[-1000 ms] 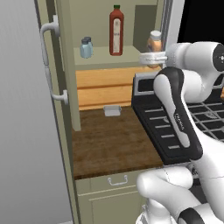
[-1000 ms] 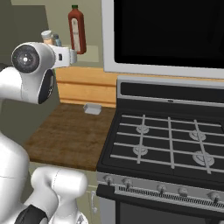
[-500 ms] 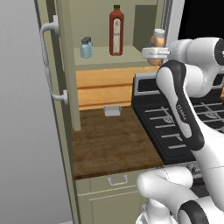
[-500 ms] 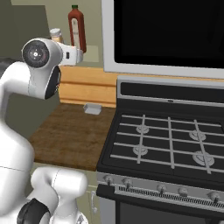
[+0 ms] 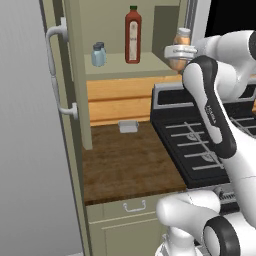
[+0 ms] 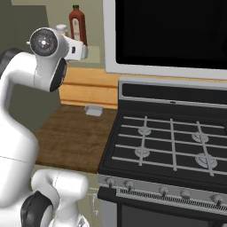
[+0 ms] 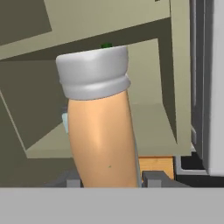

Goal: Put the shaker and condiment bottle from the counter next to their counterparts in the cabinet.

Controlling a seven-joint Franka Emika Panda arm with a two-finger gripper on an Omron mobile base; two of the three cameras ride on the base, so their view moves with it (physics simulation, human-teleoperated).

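The cabinet (image 5: 75, 75) is standing open across the upper left of the left base view, its shelf carrying the tall dark-red bottle (image 5: 132, 35) and, just left of it, a small pale-blue shaker (image 5: 98, 55); I can't make out whether a second shaker is sitting tight behind that one. Below, the dark wood surface (image 5: 125, 165) is running across the middle of the frame with only a little grey tray (image 5: 128, 126) at its back edge. Now the arm: the hand (image 5: 180, 51) is hovering at the upper right of that view, level with the shelf's right end, and it is gripping the condiment bottle (image 7: 103, 127), jaws closed low around the orange body. In the hand view the bottle is looming in the centre, leaning slightly, whitish cap on top. It is looking light, rigid and smooth-sided, so probably a bit slippery; the body hold is looking sound, since the cap could twist or slip. The lean is suggesting setting it down gently, beside the dark-red bottle.
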